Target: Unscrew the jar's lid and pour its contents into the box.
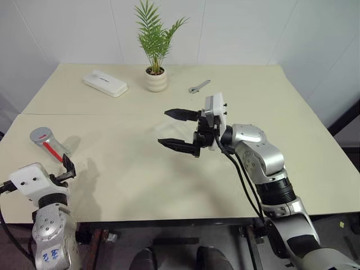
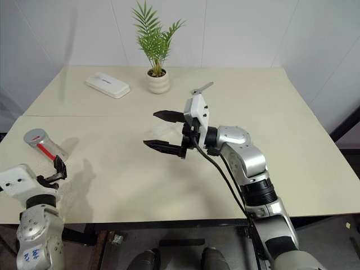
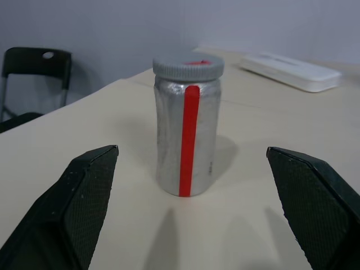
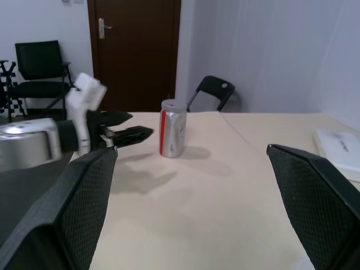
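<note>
The jar, grey with a red stripe down its side, stands upright at the table's left edge with the grey lid screwed on. My left gripper is open just short of the jar and points at it, with the jar centred between the fingers but apart from them. My right gripper hangs open and empty above the middle of the table, pointing left towards the jar. The contents are hidden inside the jar. The clear box stands mid-table, by my right gripper's fingers.
At the back of the table lie a flat white case, a potted plant and a small wrench. Black chairs stand beyond the table's left side.
</note>
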{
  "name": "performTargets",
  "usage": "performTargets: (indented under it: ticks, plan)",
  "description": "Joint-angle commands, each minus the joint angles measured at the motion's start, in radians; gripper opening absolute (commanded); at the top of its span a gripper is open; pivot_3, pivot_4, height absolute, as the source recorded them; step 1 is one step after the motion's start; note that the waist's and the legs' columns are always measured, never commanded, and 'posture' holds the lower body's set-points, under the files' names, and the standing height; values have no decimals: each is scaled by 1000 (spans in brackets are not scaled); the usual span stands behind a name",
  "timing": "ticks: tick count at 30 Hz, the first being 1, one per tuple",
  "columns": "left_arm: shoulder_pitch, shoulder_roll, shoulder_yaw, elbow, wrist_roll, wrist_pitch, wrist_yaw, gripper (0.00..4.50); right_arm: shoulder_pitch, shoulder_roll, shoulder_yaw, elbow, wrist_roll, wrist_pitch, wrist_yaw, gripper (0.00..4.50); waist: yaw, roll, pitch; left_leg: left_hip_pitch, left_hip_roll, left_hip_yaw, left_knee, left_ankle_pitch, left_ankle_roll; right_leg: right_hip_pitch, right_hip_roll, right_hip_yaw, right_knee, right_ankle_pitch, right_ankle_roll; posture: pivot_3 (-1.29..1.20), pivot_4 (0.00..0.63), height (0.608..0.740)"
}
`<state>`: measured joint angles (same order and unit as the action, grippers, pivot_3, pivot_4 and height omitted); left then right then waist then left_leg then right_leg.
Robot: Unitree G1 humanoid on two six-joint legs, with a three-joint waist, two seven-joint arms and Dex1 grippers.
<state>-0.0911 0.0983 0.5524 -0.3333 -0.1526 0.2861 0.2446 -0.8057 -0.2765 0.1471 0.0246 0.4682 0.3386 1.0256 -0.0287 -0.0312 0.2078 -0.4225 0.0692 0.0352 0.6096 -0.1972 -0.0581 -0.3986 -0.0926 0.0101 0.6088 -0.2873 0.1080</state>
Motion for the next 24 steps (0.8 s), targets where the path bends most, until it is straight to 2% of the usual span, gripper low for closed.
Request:
performTargets:
  ticks: [1, 6, 15, 20, 24]
  plan:
    - [-67, 12, -29, 35, 36, -12, 49, 4487, 20, -5, -3, -39, 2, -1, 3, 4500, 2, 0, 0, 0, 0, 0, 0, 0, 0, 0, 0, 0, 0, 1, 2, 0, 150, 740]
    - [-130, 49, -4, 112, 52, 1, 93, 4487, 18, 0, 2, -26, -14, -10, 0, 4500, -3, 0, 0, 0, 1, 3, -1, -1, 4, -3, 0, -1, 0, 7, 14, 0, 150, 740]
    - [-229, 101, -10, 210, 64, -10, 145, 4487, 30, 19, -4, -27, -21, -21, -12, 4500, 2, 0, 0, -4, 13, 6, 0, -3, -1, -11, 12, -1, 3, 6, 11, 0, 150, 740]
    - [-251, 109, -10, 250, 78, -10, 174, 4487, 42, 14, -12, -40, -19, -20, -19, 4500, 0, 0, 0, -4, 14, 7, 0, -4, -2, -12, 13, 0, 4, 6, 10, 0, 150, 740]
    - [-289, 157, 2, 343, 80, -44, 172, 4487, 61, 3, -20, -69, -18, -11, -35, 4500, 2, 0, 0, -4, 15, 7, 0, -4, -2, -13, 13, 0, 5, 5, 9, 0, 150, 740]
